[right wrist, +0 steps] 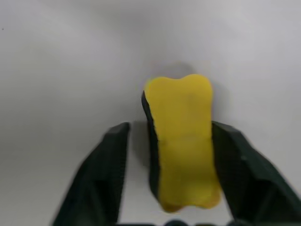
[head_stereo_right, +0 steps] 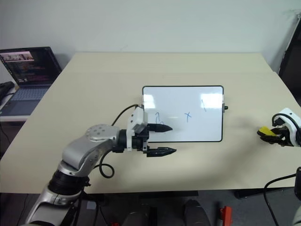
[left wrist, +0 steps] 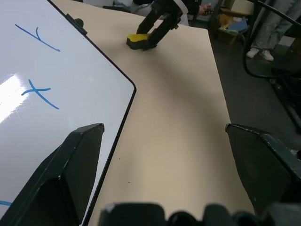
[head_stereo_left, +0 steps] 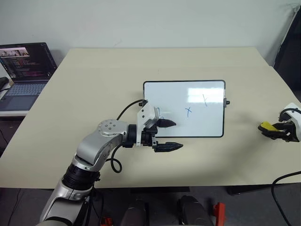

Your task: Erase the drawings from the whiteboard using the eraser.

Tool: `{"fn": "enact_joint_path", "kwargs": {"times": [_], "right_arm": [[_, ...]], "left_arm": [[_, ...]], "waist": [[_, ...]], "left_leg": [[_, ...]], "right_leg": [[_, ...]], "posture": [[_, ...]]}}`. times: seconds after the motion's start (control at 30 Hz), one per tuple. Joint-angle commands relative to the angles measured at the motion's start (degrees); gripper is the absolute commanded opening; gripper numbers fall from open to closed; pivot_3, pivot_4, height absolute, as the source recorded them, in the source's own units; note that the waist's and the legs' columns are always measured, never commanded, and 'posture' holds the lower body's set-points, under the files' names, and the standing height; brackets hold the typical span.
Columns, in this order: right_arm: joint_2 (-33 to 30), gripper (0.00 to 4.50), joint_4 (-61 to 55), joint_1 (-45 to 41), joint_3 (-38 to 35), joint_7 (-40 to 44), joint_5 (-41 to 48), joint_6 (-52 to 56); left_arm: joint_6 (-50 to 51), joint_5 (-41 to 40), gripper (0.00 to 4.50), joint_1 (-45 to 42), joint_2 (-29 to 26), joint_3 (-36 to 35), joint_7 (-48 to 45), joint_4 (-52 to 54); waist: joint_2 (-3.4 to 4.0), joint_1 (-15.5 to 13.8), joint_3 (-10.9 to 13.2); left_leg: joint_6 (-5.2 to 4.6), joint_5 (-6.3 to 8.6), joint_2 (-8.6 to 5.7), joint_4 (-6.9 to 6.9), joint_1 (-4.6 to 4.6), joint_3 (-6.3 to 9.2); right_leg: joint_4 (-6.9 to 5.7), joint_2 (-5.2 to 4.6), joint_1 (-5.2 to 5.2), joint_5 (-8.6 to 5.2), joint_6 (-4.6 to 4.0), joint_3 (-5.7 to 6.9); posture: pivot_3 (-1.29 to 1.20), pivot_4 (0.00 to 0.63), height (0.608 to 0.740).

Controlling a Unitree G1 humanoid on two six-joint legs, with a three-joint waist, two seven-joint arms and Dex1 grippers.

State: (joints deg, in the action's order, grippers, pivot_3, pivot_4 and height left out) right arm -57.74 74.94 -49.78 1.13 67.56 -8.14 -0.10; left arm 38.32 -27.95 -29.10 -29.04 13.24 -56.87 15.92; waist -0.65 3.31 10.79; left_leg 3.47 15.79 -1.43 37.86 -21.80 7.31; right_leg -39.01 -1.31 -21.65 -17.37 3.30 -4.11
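Observation:
The whiteboard [head_stereo_left: 188, 92] lies flat at the table's middle. On it are the blue drawings: a small x [head_stereo_left: 188, 111], a forked stroke [head_stereo_left: 205, 99] and a squiggle [head_stereo_left: 158, 113] partly hidden behind my left gripper [head_stereo_left: 178, 135]. That gripper hovers open over the board's near left corner, pointing right and holding nothing. Far to the right the yellow eraser [head_stereo_left: 266, 125] rests on the table with my right gripper [head_stereo_left: 265, 130] straddling it. In the right wrist view one finger [right wrist: 230, 155] lies against the eraser [right wrist: 184, 141], while a narrow gap remains at the other finger [right wrist: 113, 155].
An open laptop [head_stereo_left: 23, 70] stands on a side desk at the far left. The beige table [head_stereo_left: 94, 80] spreads wide around the board, and its right edge runs close to the eraser. A black cable [head_stereo_left: 282, 179] hangs near the table's right front.

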Motion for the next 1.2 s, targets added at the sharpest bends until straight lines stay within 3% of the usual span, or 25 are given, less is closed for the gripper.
{"fn": "enact_joint_path", "kwargs": {"times": [0.03, 0.1, 0.47, 0.6, 0.83, 0.97, 1.2], "right_arm": [[-1.7, 1.33, -0.9, 0.3, -0.9, 0.5, 0.5, -0.4], [-1.8, 0.93, -0.9, 0.3, -1.0, 0.4, 0.6, -0.3], [-3.1, 0.88, -3.2, -0.7, -3.3, 3.8, 3.3, -0.8], [-4.4, 0.88, -10.0, 1.1, -5.0, 8.0, 6.3, -1.2], [-4.4, 0.88, -41.7, 17.2, -11.5, 7.8, 15.3, 8.6], [-3.2, 0.88, -61.2, 25.1, -13.7, 4.8, 19.9, 17.7], [2.0, 0.87, -84.8, 24.9, -13.1, -4.3, 26.2, 29.1]], "left_arm": [[-0.4, -0.7, 4.5, -1.0, 0.0, -0.5, -0.1, 2.3], [-0.4, -0.6, 4.5, -1.0, 0.1, -0.4, 0.0, 2.4], [-1.2, -0.3, 4.5, -0.3, -0.5, -1.2, 0.0, 2.2], [-1.6, -0.3, 4.5, 0.5, -3.9, -4.4, -0.2, 2.5], [-1.3, -3.5, 4.5, 4.1, -10.8, -15.3, 0.0, 1.8], [-8.0, 2.7, 4.5, 7.4, -17.0, -16.3, -2.5, -3.9], [-21.6, 8.0, 4.5, 11.1, -17.5, -18.0, -2.4, -11.2]], "waist": [[0.0, 0.0, 0.0], [0.0, 0.0, 0.0], [0.0, 0.0, 0.0], [0.02, 0.1, 0.0], [0.03, -0.2, 0.0], [0.14, -0.2, 0.0], [0.13, -0.4, 0.0]], "left_leg": [[0.0, 0.0, 0.0, 0.0, 0.0, 0.0], [0.0, 0.0, 0.0, 0.0, 0.0, 0.0], [0.0, 0.0, 0.0, 0.0, 0.0, -0.01], [0.0, 0.0, 0.0, 0.0, 0.0, -0.01], [0.0, 0.0, 0.03, -0.01, -0.09, 0.15], [0.0, 0.0, 0.03, 0.0, -0.07, 0.22], [0.0, 0.0, 0.06, 0.0, -0.09, 0.28]], "right_leg": [[0.0, 0.0, 0.0, 0.0, 0.0, 0.0], [0.0, 0.0, 0.0, 0.0, 0.0, 0.0], [0.0, 0.0, 0.0, 0.0, 0.0, -0.01], [-0.02, 0.0, 0.0, 0.0, 0.0, -0.01], [-0.02, -0.01, -0.05, 0.0, 0.0, 0.06], [-0.07, -0.01, -0.07, 0.0, 0.0, 0.05], [-0.04, -0.01, -0.08, 0.0, -0.01, 0.08]], "posture": [[0.0, 0.15, 0.74], [0.0, 0.15, 0.74], [0.0, 0.15, 0.74], [0.0, 0.15, 0.74], [0.0, 0.15, 0.74], [0.0, 0.15, 0.74], [0.0, 0.15, 0.74]]}}
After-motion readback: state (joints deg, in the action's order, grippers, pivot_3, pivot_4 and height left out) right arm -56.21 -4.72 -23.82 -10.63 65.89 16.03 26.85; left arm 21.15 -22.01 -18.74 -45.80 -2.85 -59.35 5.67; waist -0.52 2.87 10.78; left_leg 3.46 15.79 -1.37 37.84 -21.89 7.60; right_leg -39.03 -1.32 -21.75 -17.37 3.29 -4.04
